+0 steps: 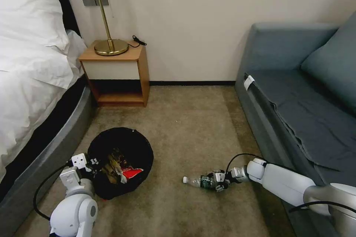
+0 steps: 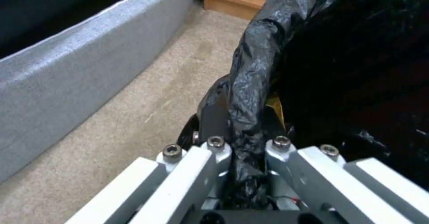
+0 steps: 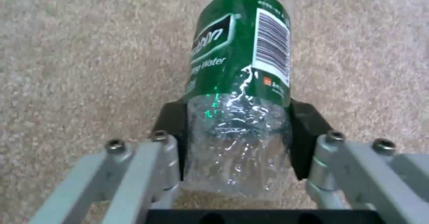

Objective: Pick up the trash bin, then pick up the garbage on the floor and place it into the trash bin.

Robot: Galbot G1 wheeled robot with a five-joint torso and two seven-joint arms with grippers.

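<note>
The lined trash bin (image 1: 120, 163) stands on the carpet at near left, its rim pinched in the left gripper (image 2: 243, 140). To its right, the right gripper (image 3: 237, 130) clamps the green-labelled water bottle's (image 3: 239, 70) base; lift level, keeping the squeeze gentle.

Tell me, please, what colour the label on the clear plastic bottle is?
Green, with a white barcode panel, on the clear plastic bottle; best seen in the right wrist view.

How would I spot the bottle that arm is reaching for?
Look at the carpet in front of the grey sofa. The bottle lies on its side between the right gripper fingers: clear, crinkled plastic, green label, white cap.
</note>
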